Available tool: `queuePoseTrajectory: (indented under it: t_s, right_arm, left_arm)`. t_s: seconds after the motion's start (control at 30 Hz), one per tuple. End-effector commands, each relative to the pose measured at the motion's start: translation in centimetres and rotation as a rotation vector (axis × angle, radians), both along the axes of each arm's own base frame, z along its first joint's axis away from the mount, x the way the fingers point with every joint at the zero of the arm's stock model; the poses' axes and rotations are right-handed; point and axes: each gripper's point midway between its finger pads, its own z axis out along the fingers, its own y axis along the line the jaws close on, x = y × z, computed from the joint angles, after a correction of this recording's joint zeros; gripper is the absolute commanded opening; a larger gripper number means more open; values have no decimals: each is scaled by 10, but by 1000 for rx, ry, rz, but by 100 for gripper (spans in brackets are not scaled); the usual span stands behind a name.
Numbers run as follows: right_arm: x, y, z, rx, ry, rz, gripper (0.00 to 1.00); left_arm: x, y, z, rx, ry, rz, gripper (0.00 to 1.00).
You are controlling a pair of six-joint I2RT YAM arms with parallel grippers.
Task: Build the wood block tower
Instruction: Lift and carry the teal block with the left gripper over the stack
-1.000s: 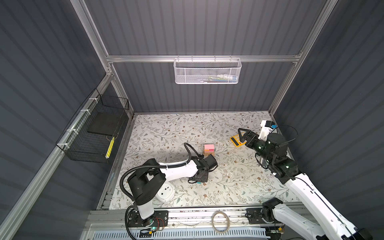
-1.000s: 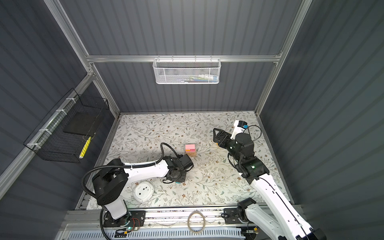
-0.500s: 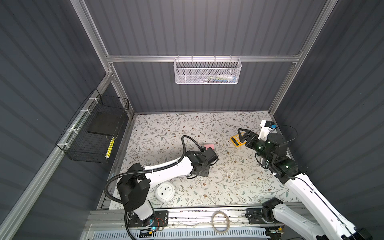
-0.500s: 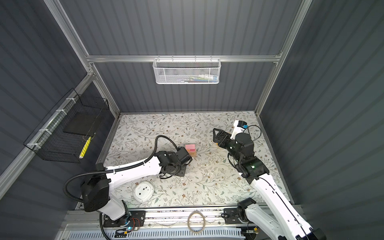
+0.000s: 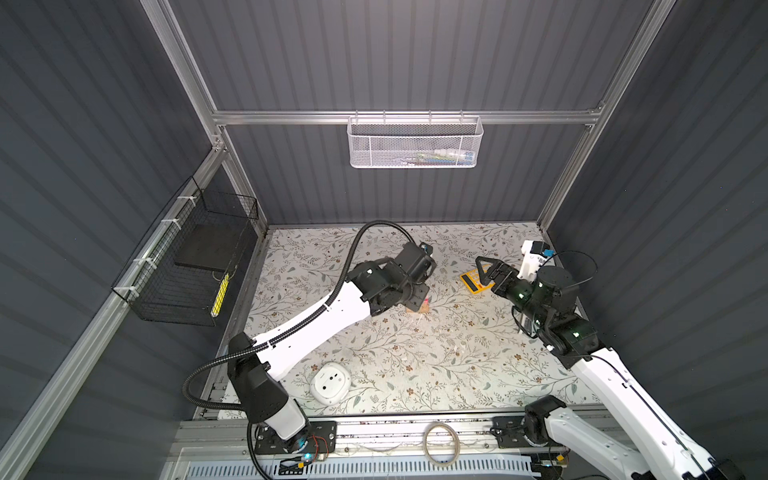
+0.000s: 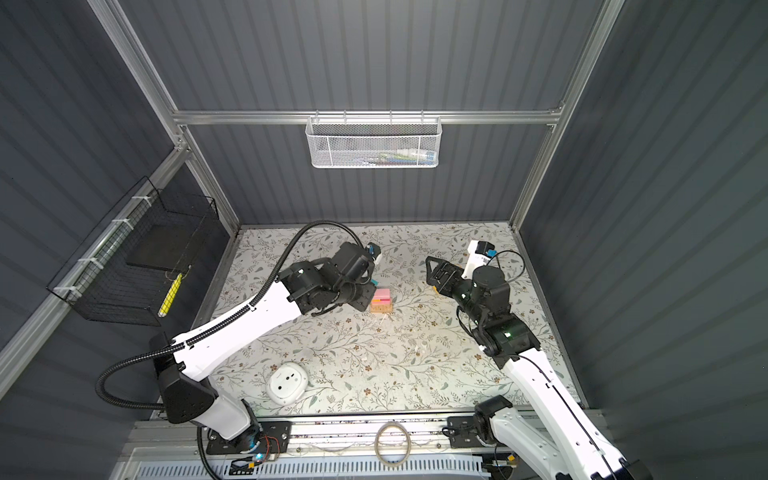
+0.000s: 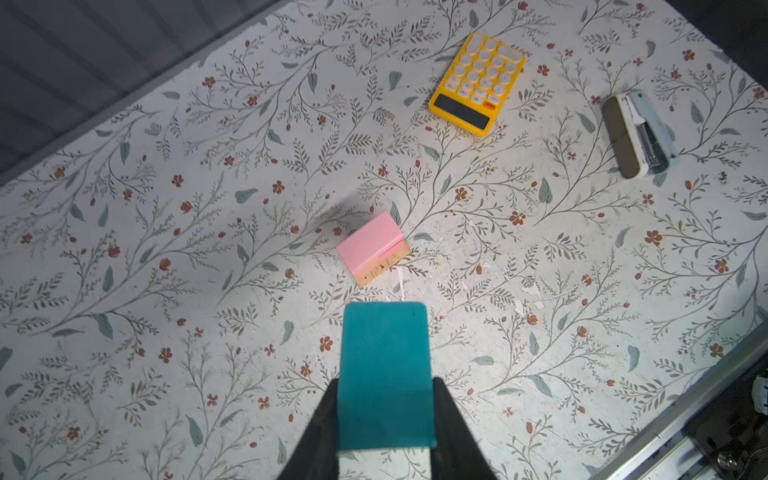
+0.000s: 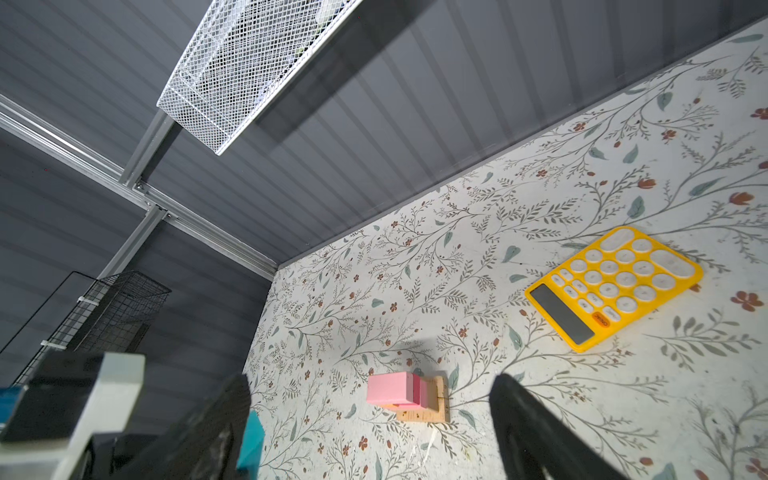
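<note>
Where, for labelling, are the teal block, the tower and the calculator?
teal block (image 7: pixel 384 374), left wrist view, flat teal face.
tower (image 7: pixel 368 243), left wrist view, pink top.
calculator (image 8: pixel 623 278), right wrist view, keypad.

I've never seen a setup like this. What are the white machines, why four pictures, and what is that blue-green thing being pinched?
Two white robot arms stand at a flower-patterned table, each ending in a two-fingered gripper. Two pictures look down from overhead; two come from cameras on the wrists. The left gripper is shut on a teal block, near a stack of wood blocks with a pink top. The right gripper is open and empty. A yellow calculator and a white round device lie there.
</note>
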Motion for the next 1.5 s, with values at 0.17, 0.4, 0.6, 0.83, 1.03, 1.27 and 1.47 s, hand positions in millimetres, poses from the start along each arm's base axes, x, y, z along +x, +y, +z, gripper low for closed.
queuePoseTrajectory:
  t_s: [0.17,0.4,0.6,0.83,1.03,1.27,1.47]
  right_arm:
    - [-7,-18,2,-15,-18,-48,93]
    - [-7,-31,-3,-16,-6,-87,95]
    - [-3,-34,-7,-18,9,-88,95]
    - [0,-39,-11,-19,21,-94,95]
    - [5,-41,-15,-19,35,-93,95]
    - [13,-38,-21,-13,53,-79,94]
    - [17,-37,-26,-11,66,-72,94]
  left_arm:
    - [10,-21,8,121,-51,-339,13]
    - [6,-25,-22,230,-15,-536,13]
    - [9,-23,-46,251,84,-654,12]
    - [21,-29,-65,280,99,-763,13]
    - [32,-33,-76,316,112,-831,13]
    - [37,-35,-93,363,167,-908,14]
    - [43,-29,-107,419,174,-941,16]
